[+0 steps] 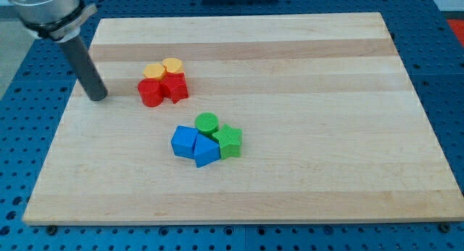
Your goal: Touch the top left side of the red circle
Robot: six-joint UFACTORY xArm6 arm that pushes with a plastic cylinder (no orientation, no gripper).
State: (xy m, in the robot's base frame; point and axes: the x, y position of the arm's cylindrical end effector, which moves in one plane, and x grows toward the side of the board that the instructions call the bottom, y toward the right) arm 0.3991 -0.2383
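The red circle [151, 92] is a short red cylinder on the wooden board [304, 55], left of centre. A red star [175, 86] touches its right side. A yellow hexagon [154, 70] and a yellow circle [172, 64] sit just above the two red blocks. My tip [98, 97] rests on the board to the left of the red circle, about seventy pixels away and roughly level with it, touching no block.
A second cluster lies lower, near the board's centre: a green circle [206, 123], a green star [230, 140], a blue cube [184, 141] and a blue triangle [206, 151]. A blue perforated table [442, 77] surrounds the board.
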